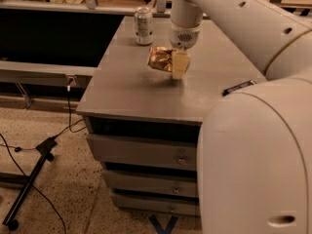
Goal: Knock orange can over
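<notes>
Entry: 1 arm, 1 target. My gripper point(178, 65) hangs low over the grey cabinet top point(131, 94), a little above the middle of the frame and right of centre, with the wrist coming down from the upper right. The orange can point(161, 59) sits between its fingers, sticking out to the left. Whether the gripper is apart or clamped on the can, I cannot tell: the can and the gripper's pale tip overlap from this angle. The can is not upright. Its crumpled gold body lies with the long axis roughly across the frame, tilted slightly. A shadow shows beneath it, but I cannot tell if it rests fully on the surface or leans against me. The silver-white can point(143, 25) stands upright behind it, toward the top of the frame, well apart and undisturbed. 1 small dark flat object point(239, 87) lies at the right edge of the top, clear of the work. Judgement: the tipping itself looks done or very nearly done. Left to do: draw the gripper away without dragging the can, and confirm it lies on its side unsupported.
</notes>
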You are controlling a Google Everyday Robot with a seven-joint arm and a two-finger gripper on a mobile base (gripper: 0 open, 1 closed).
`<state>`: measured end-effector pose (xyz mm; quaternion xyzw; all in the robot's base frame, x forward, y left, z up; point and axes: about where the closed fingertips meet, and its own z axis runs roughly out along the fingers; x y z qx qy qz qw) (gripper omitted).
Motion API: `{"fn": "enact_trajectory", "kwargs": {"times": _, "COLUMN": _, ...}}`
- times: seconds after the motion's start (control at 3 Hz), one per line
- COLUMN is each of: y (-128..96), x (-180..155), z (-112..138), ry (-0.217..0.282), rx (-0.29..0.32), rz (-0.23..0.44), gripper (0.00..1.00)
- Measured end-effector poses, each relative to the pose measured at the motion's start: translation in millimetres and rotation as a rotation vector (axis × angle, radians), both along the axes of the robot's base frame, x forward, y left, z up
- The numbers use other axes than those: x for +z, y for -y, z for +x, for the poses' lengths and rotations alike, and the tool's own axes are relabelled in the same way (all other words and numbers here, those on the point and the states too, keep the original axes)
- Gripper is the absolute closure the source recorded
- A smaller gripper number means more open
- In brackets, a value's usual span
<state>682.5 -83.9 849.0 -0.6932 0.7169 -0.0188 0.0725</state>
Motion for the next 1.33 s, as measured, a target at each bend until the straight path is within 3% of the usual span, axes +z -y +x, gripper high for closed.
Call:
{"fn": "enact_trajectory", "kwargs": {"times": 0.33, "y": -1.7, "x": -4.5, "z": -7.9, "ry": -0.027, "rx": 0.039, "rz": 0.015, "gripper": 0.54}}
{"fn": "enact_trajectory", "kwargs": {"times": 1.0, "y": -4.3, "x": -9.3, "z": -2.8, "ry": -0.017, "rx": 0.039, "rz": 0.02, "gripper": 0.07}}
{"fn": "enact_trajectory", "kwargs": {"times": 1.33, "y": -5.2, "x": -11.0, "z": -1.3, "ry": -0.015, "rx": 0.039, "rz": 0.021, "gripper": 0.0}}
